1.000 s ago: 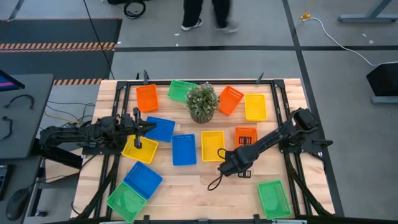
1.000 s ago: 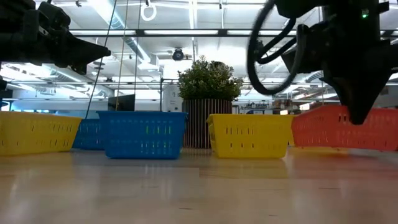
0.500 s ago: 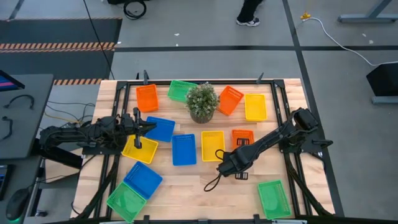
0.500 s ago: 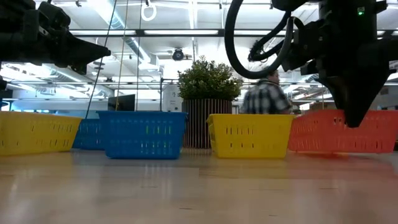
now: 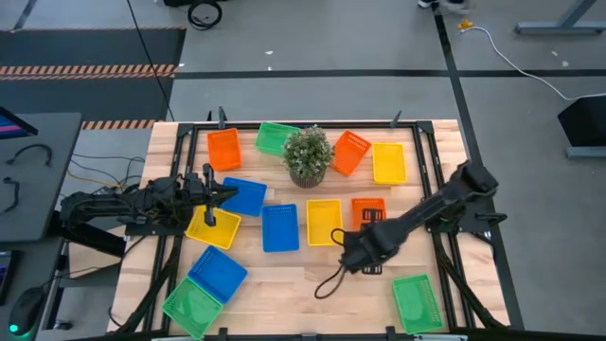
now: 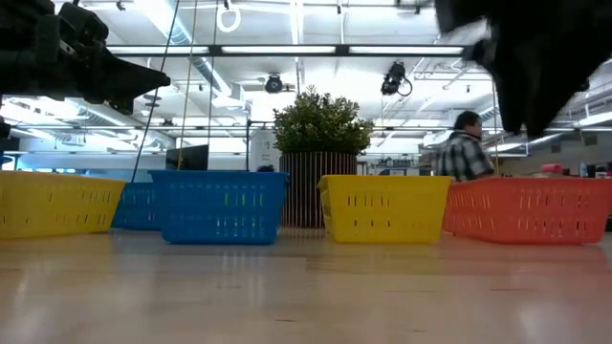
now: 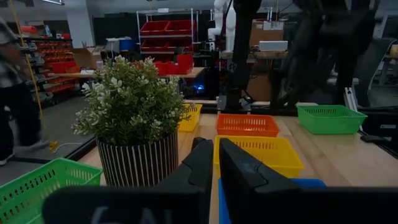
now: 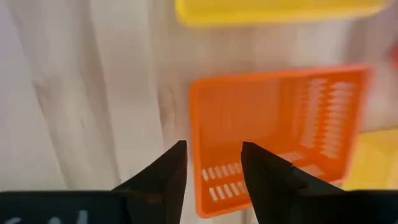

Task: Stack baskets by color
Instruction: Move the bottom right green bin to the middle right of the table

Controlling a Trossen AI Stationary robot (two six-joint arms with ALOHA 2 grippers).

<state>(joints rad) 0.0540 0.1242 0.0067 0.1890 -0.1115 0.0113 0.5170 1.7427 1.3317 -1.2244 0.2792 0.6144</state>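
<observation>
High cam looks straight down, whole table [image 5: 294, 284] plus floor around it. Low cam sits at tabletop level, facing across into the room; shares the potted plant [image 6: 320, 158] and mid-row baskets with the high view. Left wrist cam faces level across the table, plant [image 7: 132, 127] close. Right wrist cam points down, close over the orange basket [image 8: 280, 134], also seen from above [image 5: 371, 208]

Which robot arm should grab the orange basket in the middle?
The right one. Its pincer is open right above that orange basket; the left pincer sits far off over a blue basket.
</observation>
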